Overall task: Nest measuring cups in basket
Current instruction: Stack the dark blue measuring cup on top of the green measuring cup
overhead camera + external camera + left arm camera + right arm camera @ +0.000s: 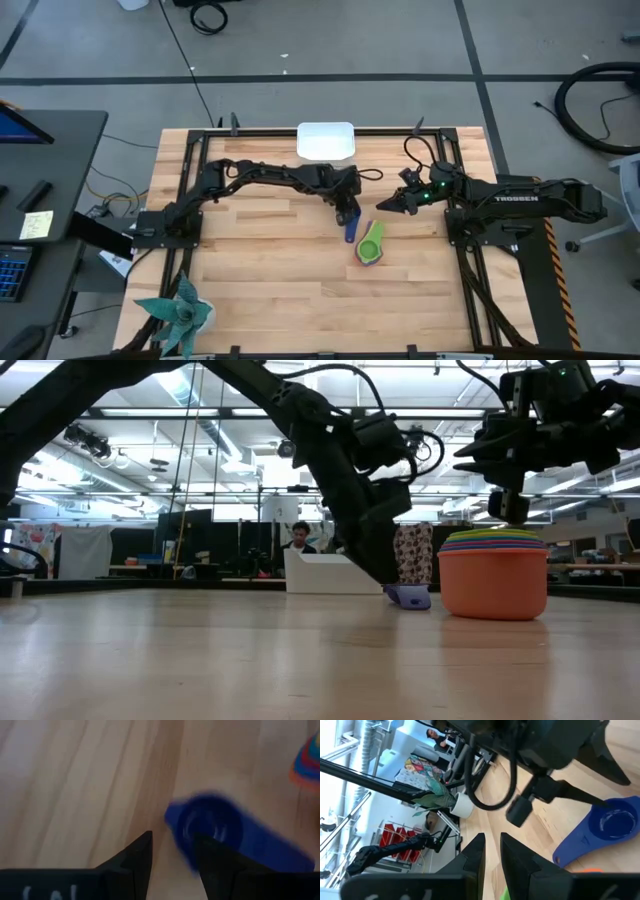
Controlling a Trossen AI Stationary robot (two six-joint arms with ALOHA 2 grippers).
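1. Grasp comes first: we judge the step in hand to be picking up the dark blue measuring cup, which lies on the wooden table just right of the high view's centre, its bowl toward the top and its handle running down.
2. Our left gripper hangs right over that cup; in the left wrist view the fingers stand parted, released, with one finger over the bowl's rim and the other over bare wood. We hold nothing yet.
3. To do it well, we centre the rim wall between the fingers before clenching, since the wrist view shows the cup lying off to one side of the gap.
4. We would close on the wall away from the handle, so the scoop hangs level when it lifts.
5. The stack of nested cups, orange outermost with a green handle, sits just right of the blue cup at the high view's centre; in the low view it is at the right.
6. Our right gripper hovers above that stack, fingers nearly together and grasping nothing we can see; we keep it clear of the left arm's path.
7. The white basket waits at the top centre of the high view, well apart from both cups.
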